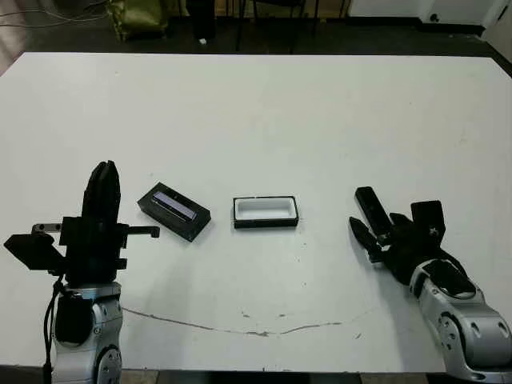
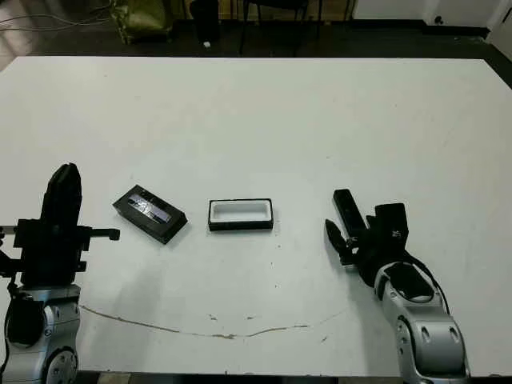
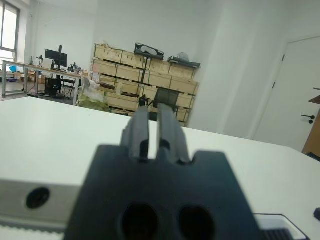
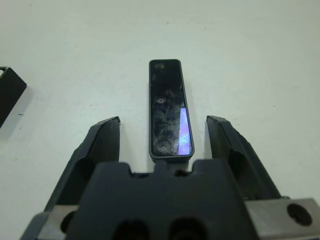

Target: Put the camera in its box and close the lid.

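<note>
The right gripper (image 4: pixel 162 135) is wide open around the camera (image 4: pixel 169 112), which lies flat on the table right of the box (image 1: pixel 265 212). It is about to grab; next, squeeze. The left gripper (image 3: pixel 154 132) is nearly shut, holding nothing

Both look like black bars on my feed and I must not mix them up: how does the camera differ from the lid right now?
The camera is slimmer, glossy, with a bluish glint at one end; the lid is wider and carries a long silvery-grey strip. The camera lies between the open fingers of the right gripper, right of the box; the lid lies left of the box, near the left gripper, with nothing around it. Both are black and lie flat on the table.
</note>
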Motion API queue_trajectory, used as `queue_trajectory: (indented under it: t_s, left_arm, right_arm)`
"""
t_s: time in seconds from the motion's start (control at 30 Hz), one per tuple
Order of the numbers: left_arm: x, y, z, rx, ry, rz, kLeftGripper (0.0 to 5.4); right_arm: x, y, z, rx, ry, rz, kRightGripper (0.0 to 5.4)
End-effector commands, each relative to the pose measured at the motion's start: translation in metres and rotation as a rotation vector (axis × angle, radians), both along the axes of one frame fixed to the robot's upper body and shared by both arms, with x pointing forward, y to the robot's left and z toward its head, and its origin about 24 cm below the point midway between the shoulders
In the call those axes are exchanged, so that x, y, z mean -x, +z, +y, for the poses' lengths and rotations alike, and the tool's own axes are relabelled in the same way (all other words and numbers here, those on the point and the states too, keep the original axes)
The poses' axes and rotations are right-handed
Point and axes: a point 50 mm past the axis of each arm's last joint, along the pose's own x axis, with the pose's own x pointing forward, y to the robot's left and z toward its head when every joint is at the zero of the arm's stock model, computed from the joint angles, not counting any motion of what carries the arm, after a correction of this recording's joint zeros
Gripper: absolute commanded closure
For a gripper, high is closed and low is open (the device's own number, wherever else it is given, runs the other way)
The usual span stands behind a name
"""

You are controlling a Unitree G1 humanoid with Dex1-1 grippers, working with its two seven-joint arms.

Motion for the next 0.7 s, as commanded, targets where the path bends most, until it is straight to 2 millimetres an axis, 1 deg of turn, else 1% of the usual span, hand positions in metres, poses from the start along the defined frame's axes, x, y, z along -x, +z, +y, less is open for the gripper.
queue_trajectory:
  t_s: [0.03, 0.17, 0.2, 0.57, 0.63, 0.7]
  left_arm:
    - [0.0015, -0.0039, 0.0014, -0.016, 0.013, 0.030, 5.40]
    - [0.0013, -0.0043, 0.0018, -0.011, 0.005, 0.030, 5.40]
    - [0.0014, -0.0041, 0.0017, -0.011, 0.005, 0.033, 5.40]
    - [-0.0003, -0.0047, 0.0021, -0.010, -0.010, 0.022, 5.40]
    - [-0.0005, -0.0046, 0.0021, -0.013, -0.010, 0.023, 5.40]
    - [-0.0007, -0.0043, 0.0023, -0.015, -0.012, 0.020, 5.40]
  right_arm:
    - [0.0231, -0.0360, -0.0062, 0.046, -0.054, 0.154, 2.08]
    - [0.0243, -0.0363, -0.0056, 0.068, -0.049, 0.108, 2.08]
    - [0.0244, -0.0362, -0.0059, 0.075, -0.042, 0.097, 2.22]
    - [0.0217, -0.0359, -0.0098, 0.058, -0.025, 0.050, 4.70]
    - [0.0215, -0.0360, -0.0104, 0.059, -0.021, 0.047, 4.99]
    - [0.0210, -0.0360, -0.0112, 0.051, -0.018, 0.053, 5.09]
